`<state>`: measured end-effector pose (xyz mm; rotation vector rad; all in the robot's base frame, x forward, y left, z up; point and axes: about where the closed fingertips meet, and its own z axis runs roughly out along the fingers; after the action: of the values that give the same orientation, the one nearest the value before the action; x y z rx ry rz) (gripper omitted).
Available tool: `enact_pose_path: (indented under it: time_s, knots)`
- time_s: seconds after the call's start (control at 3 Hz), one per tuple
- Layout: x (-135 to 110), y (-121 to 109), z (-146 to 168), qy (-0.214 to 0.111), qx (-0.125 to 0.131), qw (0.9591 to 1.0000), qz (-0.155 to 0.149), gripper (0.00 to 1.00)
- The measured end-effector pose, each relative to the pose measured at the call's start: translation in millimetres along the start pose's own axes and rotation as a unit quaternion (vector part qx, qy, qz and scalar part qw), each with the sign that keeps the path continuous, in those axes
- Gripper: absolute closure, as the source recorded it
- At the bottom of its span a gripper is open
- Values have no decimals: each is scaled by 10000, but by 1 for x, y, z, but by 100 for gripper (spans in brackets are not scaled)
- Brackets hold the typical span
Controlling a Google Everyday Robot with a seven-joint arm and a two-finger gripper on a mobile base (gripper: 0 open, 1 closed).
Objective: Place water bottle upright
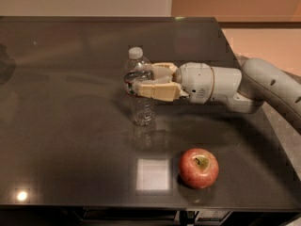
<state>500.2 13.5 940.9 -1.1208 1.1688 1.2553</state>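
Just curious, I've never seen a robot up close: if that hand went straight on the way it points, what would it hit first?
The water bottle: the hand, over mid-table, is closed around it. Past it only tabletop shows that way, though depth is hard to judge.

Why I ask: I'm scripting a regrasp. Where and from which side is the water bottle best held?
At the label band, coming in level from the picture's right: the water bottle stands upright, its round body narrow enough to span. The gripper is shut on it there, with the apple clear, nearer the camera.
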Motion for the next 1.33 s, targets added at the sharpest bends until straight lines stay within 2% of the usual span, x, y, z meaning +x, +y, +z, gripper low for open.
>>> enact_pose_path:
  time_s: [0.67, 1.0, 1.33]
  knots:
    - [8, -7, -10, -325, 118, 9994, -4, 36]
    - [7, -6, -7, -323, 94, 9994, -9, 13]
    - [6, -5, -5, -322, 71, 9995, -13, 0]
